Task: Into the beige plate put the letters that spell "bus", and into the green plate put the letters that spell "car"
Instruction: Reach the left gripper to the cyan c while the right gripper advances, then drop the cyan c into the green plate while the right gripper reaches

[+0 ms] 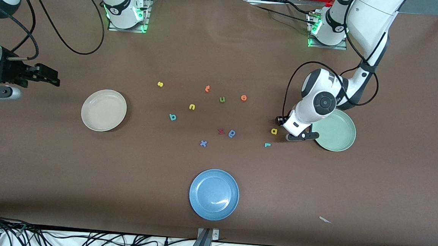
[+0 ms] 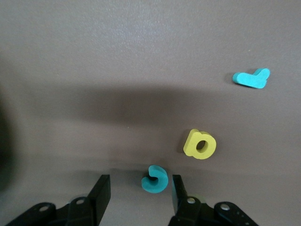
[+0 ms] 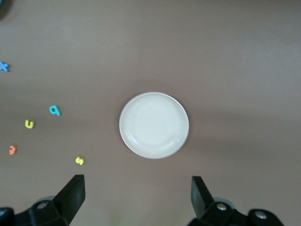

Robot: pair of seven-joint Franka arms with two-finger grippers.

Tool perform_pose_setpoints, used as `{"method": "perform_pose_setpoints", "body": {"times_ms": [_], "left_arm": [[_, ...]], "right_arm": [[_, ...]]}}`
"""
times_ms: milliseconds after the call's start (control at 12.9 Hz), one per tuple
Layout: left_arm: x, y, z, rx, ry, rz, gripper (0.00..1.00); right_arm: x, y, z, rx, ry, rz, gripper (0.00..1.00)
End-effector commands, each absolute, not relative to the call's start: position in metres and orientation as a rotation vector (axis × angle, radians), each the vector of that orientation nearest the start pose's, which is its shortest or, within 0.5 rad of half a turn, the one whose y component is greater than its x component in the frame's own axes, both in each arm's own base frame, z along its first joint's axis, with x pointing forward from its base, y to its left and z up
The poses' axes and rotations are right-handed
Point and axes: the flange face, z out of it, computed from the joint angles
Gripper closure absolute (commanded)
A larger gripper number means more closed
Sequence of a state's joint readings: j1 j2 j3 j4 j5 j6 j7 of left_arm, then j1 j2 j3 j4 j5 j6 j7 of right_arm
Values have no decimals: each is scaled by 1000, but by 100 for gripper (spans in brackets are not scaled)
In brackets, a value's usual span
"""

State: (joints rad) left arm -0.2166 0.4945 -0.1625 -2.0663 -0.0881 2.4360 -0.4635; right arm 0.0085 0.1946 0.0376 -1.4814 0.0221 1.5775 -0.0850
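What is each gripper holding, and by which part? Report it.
Nothing is held. The left gripper, open, straddles the tiny teal foam letter c without clamping it. The right gripper, open and empty, is moving high above the table, off to the side of the round beige plate.

I see the left gripper (image 2: pixel 139 182) low beside the plate at the left arm's end (image 1: pixel 339 143), with the letter c (image 2: pixel 155 179) between its fingers. The letter a (image 1: pixel 274 131) lies near it, and the letter r (image 1: pixel 267 144) nearer the camera. The s (image 1: pixel 160 84), u (image 1: pixel 192 106) and b (image 1: pixel 172 116) lie mid-table, toward the plate at the right arm's end (image 1: pixel 103 110). A third plate (image 1: pixel 214 194) lies nearest the camera.
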Motion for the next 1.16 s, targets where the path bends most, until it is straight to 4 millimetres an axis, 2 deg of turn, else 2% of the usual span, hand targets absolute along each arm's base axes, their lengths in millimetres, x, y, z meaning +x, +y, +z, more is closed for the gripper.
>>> {"method": "perform_pose_setpoints", "body": {"times_ms": [0,310,465,542,619,774,1084], "left_arm": [[535,-221,178,-3203,-302,268,46],[532,-230,168,-3203,-319,257,48],[531,-230,167,-3201,-321,259,48],[530,-230,166,-3198,-322,262,49],[530,-230,166,-3197,-324,262,62],[530,-231,165,-3195,-325,264,77],[530,-232,163,-3192,-319,264,89]], "right_arm": [[612,54,524,-3077,-208,143,0],[600,106,482,-3079,-82,167,0],[588,138,456,-3079,-51,160,0],[582,148,445,-3080,-28,164,0],[577,159,434,-3079,-12,162,0],[568,172,413,-3073,8,130,0],[545,195,362,-3062,22,94,0]]}}
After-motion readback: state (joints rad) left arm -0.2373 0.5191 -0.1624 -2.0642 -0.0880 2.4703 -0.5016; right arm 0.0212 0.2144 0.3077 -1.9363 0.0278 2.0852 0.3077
